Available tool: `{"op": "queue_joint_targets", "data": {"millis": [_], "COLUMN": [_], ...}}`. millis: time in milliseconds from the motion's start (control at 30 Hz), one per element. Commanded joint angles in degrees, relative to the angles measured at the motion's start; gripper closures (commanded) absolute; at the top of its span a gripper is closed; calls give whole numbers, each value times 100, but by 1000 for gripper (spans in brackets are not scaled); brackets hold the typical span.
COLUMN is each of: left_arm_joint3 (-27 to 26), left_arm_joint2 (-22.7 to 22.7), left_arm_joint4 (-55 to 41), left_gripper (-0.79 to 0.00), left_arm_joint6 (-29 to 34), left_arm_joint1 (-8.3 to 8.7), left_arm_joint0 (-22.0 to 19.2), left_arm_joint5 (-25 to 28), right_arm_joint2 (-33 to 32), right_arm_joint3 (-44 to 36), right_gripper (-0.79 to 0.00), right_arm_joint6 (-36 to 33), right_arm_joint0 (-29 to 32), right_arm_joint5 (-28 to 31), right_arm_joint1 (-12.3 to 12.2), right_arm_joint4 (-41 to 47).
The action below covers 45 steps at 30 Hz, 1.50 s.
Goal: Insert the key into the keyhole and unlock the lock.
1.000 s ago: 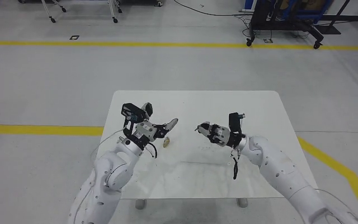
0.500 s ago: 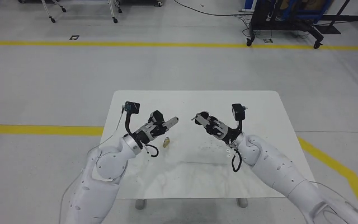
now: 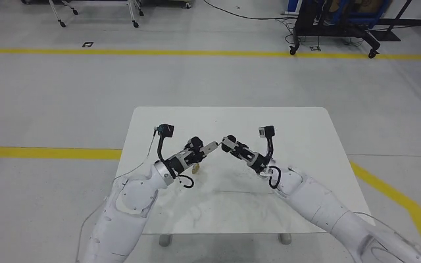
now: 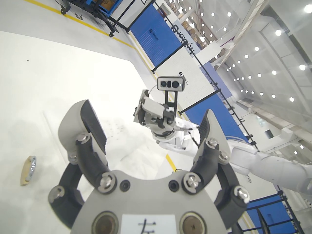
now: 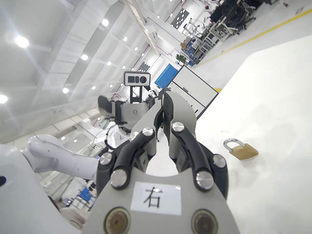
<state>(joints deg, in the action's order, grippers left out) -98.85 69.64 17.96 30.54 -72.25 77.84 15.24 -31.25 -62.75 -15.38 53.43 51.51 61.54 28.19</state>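
A brass padlock [image 3: 195,168] with a silver shackle lies flat on the white table [image 3: 296,125]; it also appears as the padlock [image 4: 28,170] in the left wrist view and the padlock [image 5: 243,151] in the right wrist view. My left gripper [image 3: 208,147] hovers high above the table, beyond the padlock, its jaws open and empty [image 4: 151,120]. Facing it tip to tip, a short gap away, is my right gripper [image 3: 225,141]. The right gripper [image 5: 162,113] is shut, with a thin dark toothed piece, seemingly the key [image 5: 158,124], between its pads.
The table [image 5: 268,98] carries nothing but the padlock. Both arms come in from the near edge and meet over the middle. A dark wheeled rack [image 3: 332,29] stands on the floor far beyond the table.
Both grippers have swung inward from apart and now nearly meet over the table's middle. The left wrist has turned to face the right one. The padlock has stayed put.
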Motion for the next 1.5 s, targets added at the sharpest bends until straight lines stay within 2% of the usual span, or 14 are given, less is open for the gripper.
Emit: {"op": "queue_joint_targets", "data": {"millis": [0,233,367,600,733,867,1067,1100,1167,1200,1233,1300,1333,1467], "left_arm_joint3": [-19,24,123,193,209,203,159,158,137,130,124,114,110,92], "left_arm_joint2": [-48,-94,-135,-141,-156,-177,-191,-188,-199,-197,-194,-188,-189,-212], "left_arm_joint4": [209,153,-288,-368,-485,-414,-411,-391,-402,-410,-414,-421,-422,-419], "left_gripper": [-342,-332,-329,-311,-197,-154,-182,-428,-342,-249,-209,-34,0,0], "left_arm_joint6": [-49,-118,58,168,227,259,259,255,276,278,274,266,264,277], "left_arm_joint1": [4,8,2,19,26,39,55,59,63,66,68,74,76,84], "left_arm_joint0": [4,-23,-54,-129,-127,-127,-90,-83,-73,-73,-71,-65,-62,-57], "left_arm_joint5": [-3,-45,-63,-120,-128,-158,-195,-224,-261,-276,-284,-293,-295,-314], "right_arm_joint2": [-41,-180,-234,-312,-356,-407,-462,-477,-510,-531,-551,-589,-606,-687], "right_arm_joint3": [102,346,413,511,541,584,653,668,700,714,726,736,733,742], "right_gripper": [0,0,0,0,0,0,0,0,0,0,0,0,0,0], "right_arm_joint6": [-627,-1484,-1670,-1976,-2129,-2284,-2496,-2520,-2565,-2585,-2606,-2660,-2695,-2808], "right_arm_joint0": [-52,-108,-107,-96,-85,-77,-59,-56,-47,-43,-36,-22,-13,9], "right_arm_joint5": [-3,37,27,11,-1,-14,-88,-90,-88,-85,-81,-85,-88,-124], "right_arm_joint1": [20,120,191,317,382,442,531,544,567,577,587,603,611,639], "right_arm_joint4": [661,1264,1316,1405,1418,1465,1478,1481,1478,1480,1480,1479,1481,1485]}}
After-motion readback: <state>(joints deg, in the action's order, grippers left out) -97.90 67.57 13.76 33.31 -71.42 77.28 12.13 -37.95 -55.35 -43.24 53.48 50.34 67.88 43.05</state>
